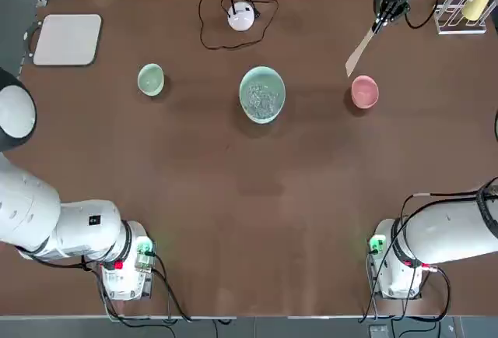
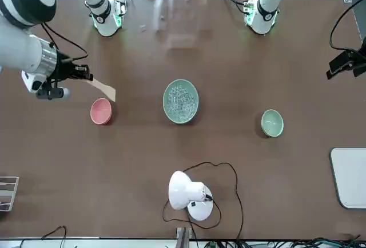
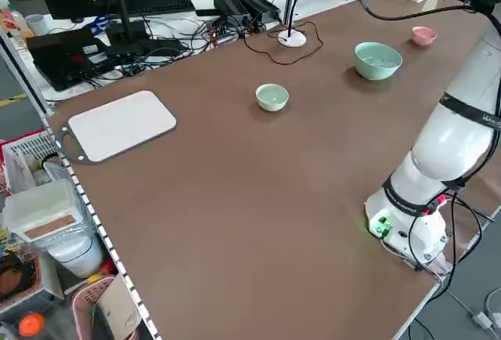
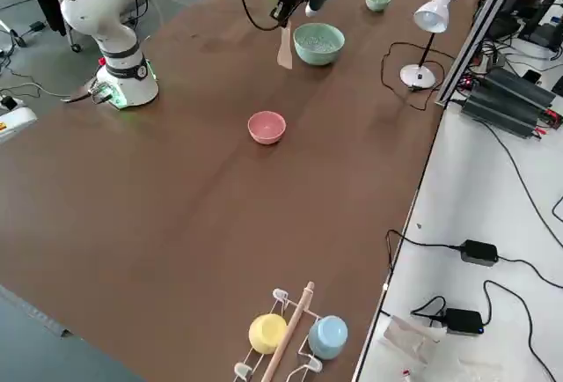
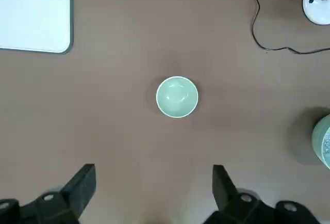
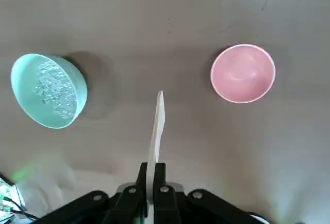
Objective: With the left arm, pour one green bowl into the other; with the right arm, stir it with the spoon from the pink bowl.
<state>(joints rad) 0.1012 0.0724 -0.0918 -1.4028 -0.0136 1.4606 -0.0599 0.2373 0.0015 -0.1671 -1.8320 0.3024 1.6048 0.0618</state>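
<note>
Right gripper (image 6: 150, 170) shut, left gripper (image 5: 154, 177) open, apparently level

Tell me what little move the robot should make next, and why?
Probably bring the spoon over the small pink bowl: the right gripper grips it away from the big bowl, which holds clear bits. The small green bowl is empty beyond the open left gripper.

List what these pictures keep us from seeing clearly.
- Left gripper: the left wrist view's bottom edge cuts off its rear.
- Spoon: in the right wrist view, the right gripper's fingers hide part of its handle.
- Large green bowl: cut by the left wrist view's right edge.
- Clear bits: too small in the top view to count.
</note>
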